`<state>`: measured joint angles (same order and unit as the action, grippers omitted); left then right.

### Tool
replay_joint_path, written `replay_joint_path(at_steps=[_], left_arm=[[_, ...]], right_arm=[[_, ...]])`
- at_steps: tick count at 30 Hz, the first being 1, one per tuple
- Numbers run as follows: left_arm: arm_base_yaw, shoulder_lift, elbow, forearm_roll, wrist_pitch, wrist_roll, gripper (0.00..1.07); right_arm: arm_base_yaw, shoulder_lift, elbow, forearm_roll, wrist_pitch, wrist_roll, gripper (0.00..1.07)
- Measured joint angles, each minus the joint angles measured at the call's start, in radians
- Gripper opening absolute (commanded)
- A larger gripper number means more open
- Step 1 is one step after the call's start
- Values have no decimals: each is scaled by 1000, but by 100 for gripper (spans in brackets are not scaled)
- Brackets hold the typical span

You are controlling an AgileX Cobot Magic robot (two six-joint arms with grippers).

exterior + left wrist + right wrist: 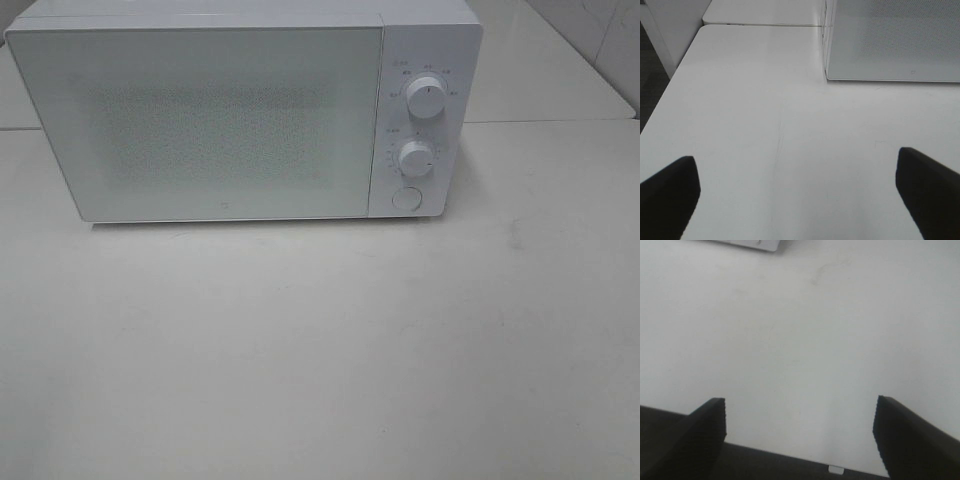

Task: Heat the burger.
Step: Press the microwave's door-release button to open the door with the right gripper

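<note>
- Microwave point(230, 120), upper part of the high view: door shut, its dotted window shows nothing inside, top cut off.
- Burger: in no view, so I cannot tell where it is.
- Left gripper point(797, 192): spread over the table point(765, 125), only the fingertips show.
- Right gripper point(800, 435): spread, nothing between.

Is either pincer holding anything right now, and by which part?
Nothing is held. The left pincer and the right pincer both stand open above the table, gripping nothing.
</note>
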<state>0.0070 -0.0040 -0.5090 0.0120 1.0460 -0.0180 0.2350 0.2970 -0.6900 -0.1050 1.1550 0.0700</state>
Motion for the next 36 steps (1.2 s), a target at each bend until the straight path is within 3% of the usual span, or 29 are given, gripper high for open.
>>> replay_joint_path(at_steps=[2,10,20,36], left_arm=[[0,0,0,0,0,0,100],[0,0,0,0,0,0,100],[0,0,0,0,0,0,100],[0,0,0,0,0,0,100]], right_arm=[[-41,-112,32,-15,0,6,81],[-99,-296,113,-22,-11,6,75],[-101,-301,180,-24,-94,7,72],[-101,-301,183,-26,-112,8,72]])
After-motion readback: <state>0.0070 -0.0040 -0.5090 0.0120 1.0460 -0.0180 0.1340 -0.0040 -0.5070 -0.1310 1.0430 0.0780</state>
